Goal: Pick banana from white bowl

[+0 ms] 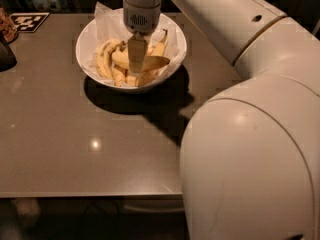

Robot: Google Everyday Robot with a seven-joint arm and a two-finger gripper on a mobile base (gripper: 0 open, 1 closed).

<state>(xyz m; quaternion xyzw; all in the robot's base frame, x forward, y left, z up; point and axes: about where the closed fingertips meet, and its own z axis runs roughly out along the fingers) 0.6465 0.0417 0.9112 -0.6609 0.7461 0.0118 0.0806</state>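
The white bowl (90,36) stands at the back of the table, lined with crumpled white paper and holding several bananas. The banana (152,62), plump and bright yellow, lies crosswise on top of the others in the middle of the bowl. My gripper (136,59) hangs straight down from the wrist into the bowl, directly in front of the middle of this banana and covering part of it. Thinner bananas (105,59) lie at the bowl's left side.
The grey table (75,144) stretches toward the camera. A black-and-white marker tag (29,21) lies at the back left, with a dark object (6,54) at the left edge. My large white arm (250,134) fills the right side.
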